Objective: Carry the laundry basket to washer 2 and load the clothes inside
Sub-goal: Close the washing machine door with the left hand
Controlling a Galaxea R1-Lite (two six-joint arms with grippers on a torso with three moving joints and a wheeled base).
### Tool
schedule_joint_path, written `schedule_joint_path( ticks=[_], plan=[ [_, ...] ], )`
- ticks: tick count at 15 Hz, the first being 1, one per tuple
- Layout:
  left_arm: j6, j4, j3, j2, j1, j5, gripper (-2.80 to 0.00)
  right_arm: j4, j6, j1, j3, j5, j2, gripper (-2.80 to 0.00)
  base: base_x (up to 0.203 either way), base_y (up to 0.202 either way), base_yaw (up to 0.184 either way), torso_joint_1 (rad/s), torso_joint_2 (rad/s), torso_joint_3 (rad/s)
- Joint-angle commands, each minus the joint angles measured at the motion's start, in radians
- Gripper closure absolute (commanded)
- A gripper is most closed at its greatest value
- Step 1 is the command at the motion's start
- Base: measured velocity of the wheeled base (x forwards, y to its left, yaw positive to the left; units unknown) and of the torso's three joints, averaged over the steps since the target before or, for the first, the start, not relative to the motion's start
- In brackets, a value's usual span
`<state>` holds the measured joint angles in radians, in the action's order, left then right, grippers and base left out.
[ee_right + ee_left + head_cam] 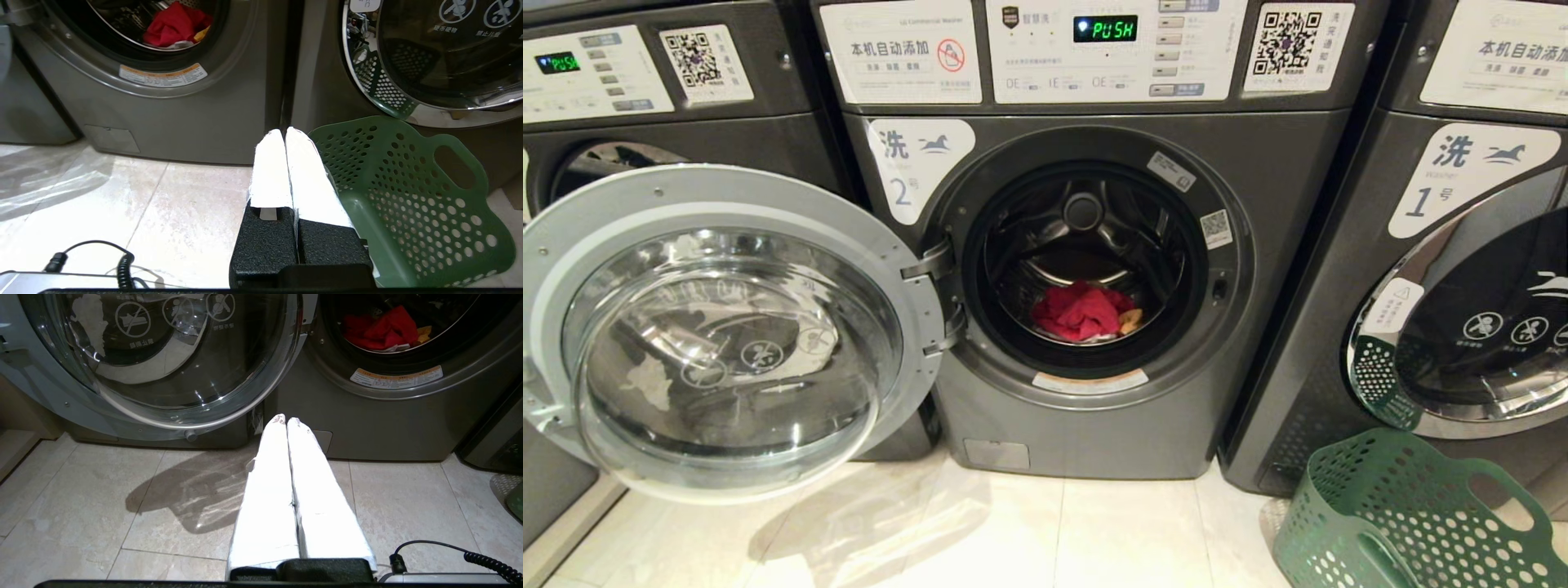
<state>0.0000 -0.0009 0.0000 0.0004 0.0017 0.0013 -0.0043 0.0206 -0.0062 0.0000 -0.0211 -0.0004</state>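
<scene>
Swinging wide, washer 2 point(1086, 269) door point(727, 327) overhangs bare floor point(1013, 531).

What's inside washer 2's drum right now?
Inside washer 2, red clothes lie on the drum floor with a yellow piece beside them. Anything beneath the red pile is covered.
</scene>
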Motion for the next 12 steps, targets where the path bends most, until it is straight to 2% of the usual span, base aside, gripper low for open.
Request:
schedule_joint_path(
  ticks=[1,12],
  plan=[
    [0.0,-0.001,0.0,0.0,0.0,0.0,0.0,0.0,0.001,0.0,0.0,0.0,0.002,0.0,0.0,0.0,0.0,0.0,0.0,0.0],
    [-0.002,0.001,0.0,0.0,0.0,0.0,0.0,0.0,0.018,0.0,0.002,-0.002,0.002,0.0,0.0,0.0,0.0,0.0,0.0,0.0]
  ],
)
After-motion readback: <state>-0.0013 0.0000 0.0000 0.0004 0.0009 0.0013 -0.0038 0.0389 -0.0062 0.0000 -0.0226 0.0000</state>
